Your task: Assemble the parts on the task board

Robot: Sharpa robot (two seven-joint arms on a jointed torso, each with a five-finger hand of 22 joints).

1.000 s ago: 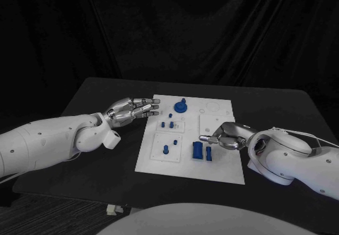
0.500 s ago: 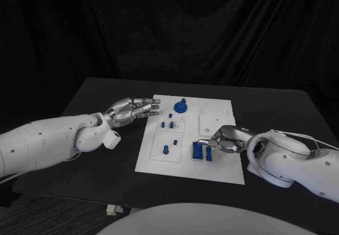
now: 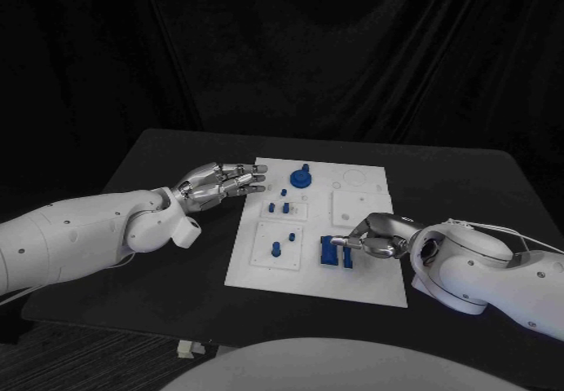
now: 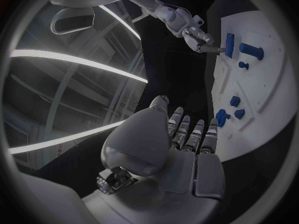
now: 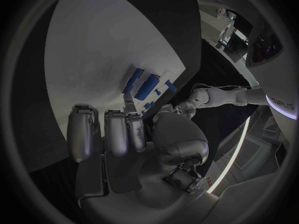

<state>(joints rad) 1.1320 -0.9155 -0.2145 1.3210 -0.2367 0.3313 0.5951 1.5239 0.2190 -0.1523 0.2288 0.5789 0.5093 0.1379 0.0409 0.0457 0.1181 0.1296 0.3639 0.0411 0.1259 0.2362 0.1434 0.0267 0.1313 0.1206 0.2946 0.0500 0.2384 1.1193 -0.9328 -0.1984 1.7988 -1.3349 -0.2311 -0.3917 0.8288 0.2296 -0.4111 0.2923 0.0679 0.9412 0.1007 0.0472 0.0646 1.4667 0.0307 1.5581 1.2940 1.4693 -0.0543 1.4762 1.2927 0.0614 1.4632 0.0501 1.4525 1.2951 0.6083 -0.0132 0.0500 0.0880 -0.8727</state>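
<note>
White task board (image 3: pixel 364 281) flat in the middle of the black desk (image 3: pixel 153 155), with small blue parts (image 3: pixel 301 176) standing on it. Right robot hand (image 3: pixel 374 238) low over the board's right side, fingertips at the two long blue blocks (image 3: pixel 337 252) near the front edge; cannot tell whether gripping anything. Left robot hand (image 3: pixel 218 182) hovering just beside the board's left edge, fingers extended close together, holding nothing.

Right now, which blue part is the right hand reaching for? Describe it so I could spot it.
On the white task board, look at its near right area, by the right hand. Two long blue blocks lie side by side; it's the one nearer the fingertips, much longer than the small pegs.
</note>
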